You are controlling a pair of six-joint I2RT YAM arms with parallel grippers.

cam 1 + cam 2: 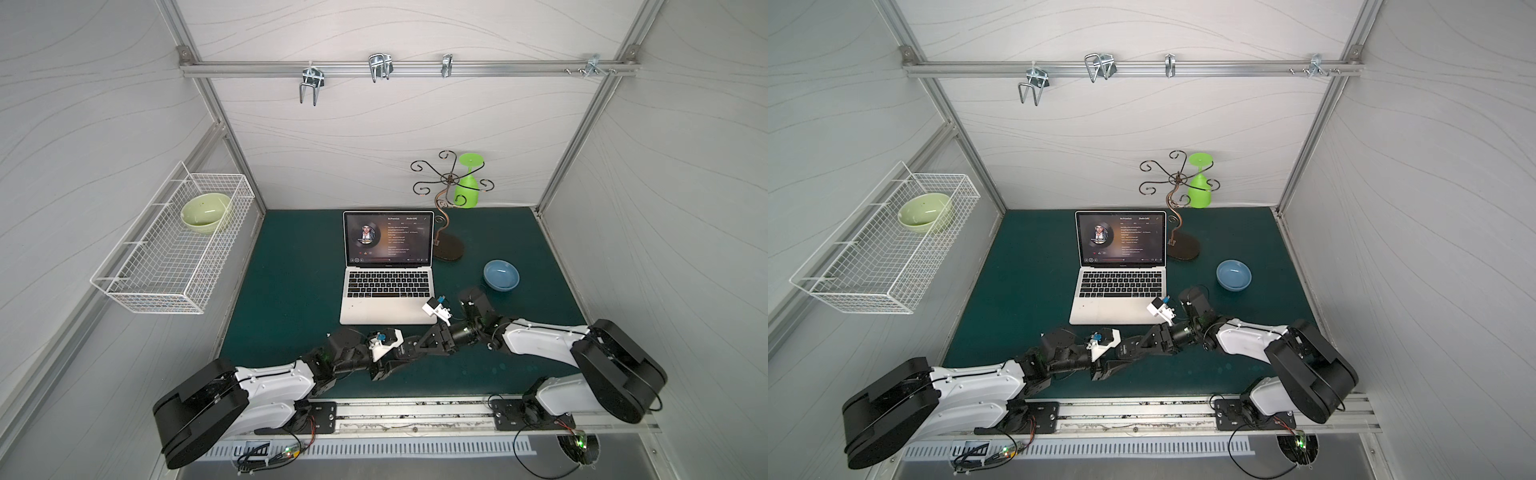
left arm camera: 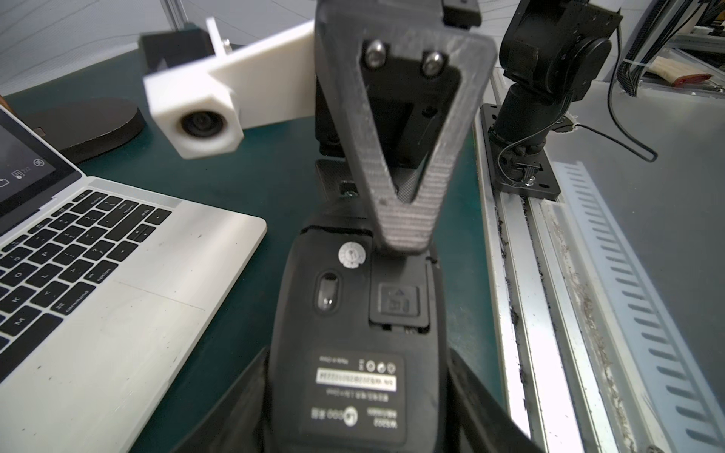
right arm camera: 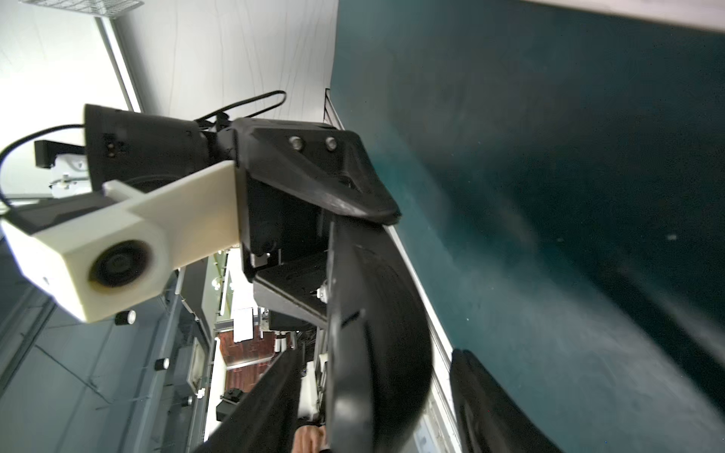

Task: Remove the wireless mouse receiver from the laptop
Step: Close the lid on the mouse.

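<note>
just off laptop [image 2: 117,333] edge: left hand [image 2: 359,372], mouse [image 2: 353,313]

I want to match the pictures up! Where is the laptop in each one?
Top view: the laptop sits open in the middle of the green mat.
Top view: the same spot, mid-mat.
Left wrist: its keyboard and trackpad show beside the black mouse.
Right wrist: not in it.
Shared landmark: the stand's dark round base, next to the laptop's screen in those three pictures.
</note>
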